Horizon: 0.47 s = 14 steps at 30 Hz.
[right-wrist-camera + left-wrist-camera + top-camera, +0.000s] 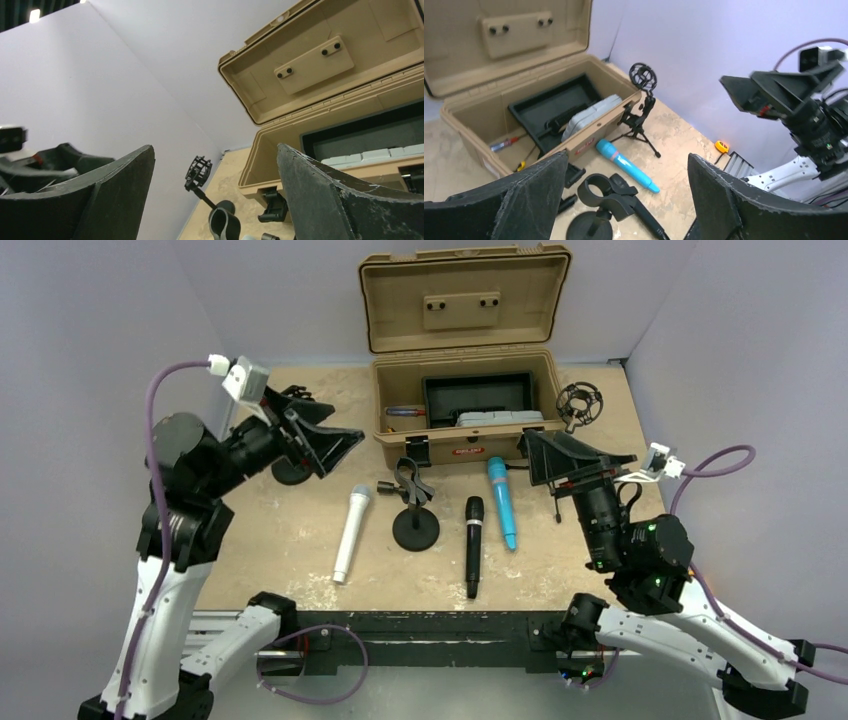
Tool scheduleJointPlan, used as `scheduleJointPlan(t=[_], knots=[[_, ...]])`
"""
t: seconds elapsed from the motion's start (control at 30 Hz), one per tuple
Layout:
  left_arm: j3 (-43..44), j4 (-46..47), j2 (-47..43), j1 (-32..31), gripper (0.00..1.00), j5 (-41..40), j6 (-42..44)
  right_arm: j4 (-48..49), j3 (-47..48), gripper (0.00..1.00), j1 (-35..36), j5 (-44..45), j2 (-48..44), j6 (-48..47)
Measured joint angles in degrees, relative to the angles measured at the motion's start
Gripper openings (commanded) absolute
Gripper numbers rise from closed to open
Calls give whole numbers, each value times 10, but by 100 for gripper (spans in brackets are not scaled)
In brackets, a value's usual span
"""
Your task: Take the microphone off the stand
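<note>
The left tool (628, 156) gapes wide, holding nothing, raised over the table (280, 540). A white microphone (352, 533) lies flat beside the stand (415, 512), whose clip is empty; the black microphone (473, 545) and blue microphone (502, 502) lie right of it. The right tool (215, 150) is spread wide, empty, near the open case (460, 300)

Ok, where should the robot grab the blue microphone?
Probably around the middle of its handle, coming straight down from above. The blue microphone lies flat, so its slim round barrel fits between fingers closing across it, clear of the black microphone beside it.
</note>
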Motion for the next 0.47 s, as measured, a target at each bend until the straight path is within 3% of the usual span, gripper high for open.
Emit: scheduleJointPlan(t=[0.27,0.47], knots=[[-69,55,-112,-7,88,-3,28,5,40,99,0,37,1,-20],[-88,65,-115,-7,87,-30,37,22,73,99,0,49,-24,-33]])
